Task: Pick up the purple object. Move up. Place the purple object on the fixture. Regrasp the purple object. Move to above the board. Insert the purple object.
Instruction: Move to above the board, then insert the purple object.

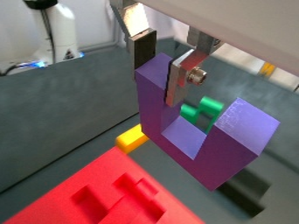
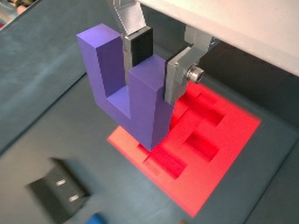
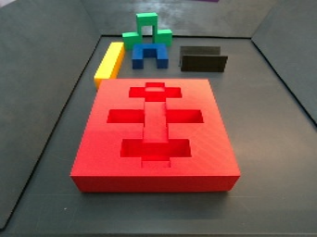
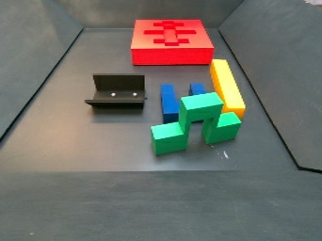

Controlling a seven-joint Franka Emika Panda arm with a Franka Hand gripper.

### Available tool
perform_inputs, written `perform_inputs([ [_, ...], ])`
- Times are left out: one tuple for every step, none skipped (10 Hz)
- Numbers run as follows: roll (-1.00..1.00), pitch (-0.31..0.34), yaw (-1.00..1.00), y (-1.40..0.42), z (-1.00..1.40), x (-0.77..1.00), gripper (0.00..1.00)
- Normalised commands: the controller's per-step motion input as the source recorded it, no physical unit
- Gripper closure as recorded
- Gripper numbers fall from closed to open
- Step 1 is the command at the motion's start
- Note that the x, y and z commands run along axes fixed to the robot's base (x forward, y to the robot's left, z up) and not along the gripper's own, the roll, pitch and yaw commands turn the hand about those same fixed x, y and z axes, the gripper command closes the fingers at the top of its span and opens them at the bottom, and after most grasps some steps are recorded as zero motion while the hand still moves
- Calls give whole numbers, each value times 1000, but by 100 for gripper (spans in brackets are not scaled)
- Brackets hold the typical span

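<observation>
Worktop: dark grey floor (image 3: pixel 260 130) with low dark walls; both side views show no arm and no purple piece but for a sliver at the top edge of one, so both sit mostly above those frames.
Pincer: pincer (image 2: pixel 159 61) seen in both wrist views, pinching one prong of the purple object (image 2: pixel 131 87) between silver plates with dark pads.
Purple object: held aloft, prongs up, base down; in a wrist view it hangs over the near edge of the board (image 2: pixel 205 140).
Board: red, cutouts empty, centre of a side view (image 3: pixel 155 130).
Fixture: black bracket (image 4: pixel 116 91), nothing on it.
Others: yellow bar (image 4: pixel 227 85), blue block (image 4: pixel 179 99), green blocks (image 4: pixel 189 122) untouched.
Progress: my guess is pick-up and regrasp are done, move above board nearly done; insertion remains.
</observation>
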Motion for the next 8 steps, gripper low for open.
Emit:
perform_inputs([
  [-893,7,19,3,7,-84,100],
  [-589,-10,9,9,9,-62,100],
  [-400,-14,5,11,-2,-45,100],
  [-260,-14,1,4,3,-35,100],
  [-7,0,0,0,0,0,100],
  [-27,10,91,-331,-557,0,100],
  [-77,57,183,-677,-817,0,100],
  [-100,57,177,-814,-680,109,100],
])
